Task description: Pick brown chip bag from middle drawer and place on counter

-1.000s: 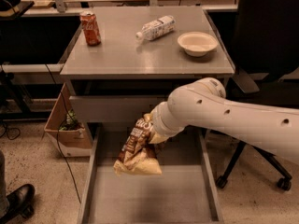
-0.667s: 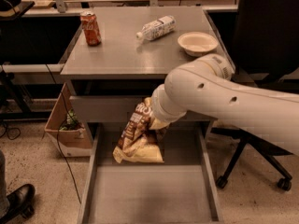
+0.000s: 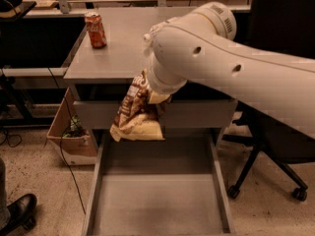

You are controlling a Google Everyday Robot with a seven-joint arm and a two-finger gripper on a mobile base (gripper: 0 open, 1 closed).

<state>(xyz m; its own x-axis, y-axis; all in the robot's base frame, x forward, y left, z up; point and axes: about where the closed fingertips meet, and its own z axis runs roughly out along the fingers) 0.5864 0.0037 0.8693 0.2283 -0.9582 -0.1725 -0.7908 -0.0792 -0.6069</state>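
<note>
The brown chip bag [image 3: 136, 113] hangs from my gripper [image 3: 153, 98], which is shut on its upper part; the fingers are mostly hidden behind the white arm. The bag is lifted clear of the middle drawer [image 3: 156, 191], which stands pulled out and bare below. The bag hangs in front of the closed upper drawer front, just below the front edge of the counter [image 3: 118, 48]. My white arm reaches in from the right and covers the counter's right half.
A red soda can [image 3: 95, 29] stands on the counter's left rear. A cardboard box [image 3: 73, 134] sits on the floor left of the drawers. A black office chair [image 3: 275, 161] stands to the right. A shoe [image 3: 18, 211] is at the lower left.
My gripper has risen with the chip bag, from low over the drawer floor up to the counter's front edge. My arm now covers the bottle and bowl on the counter.
</note>
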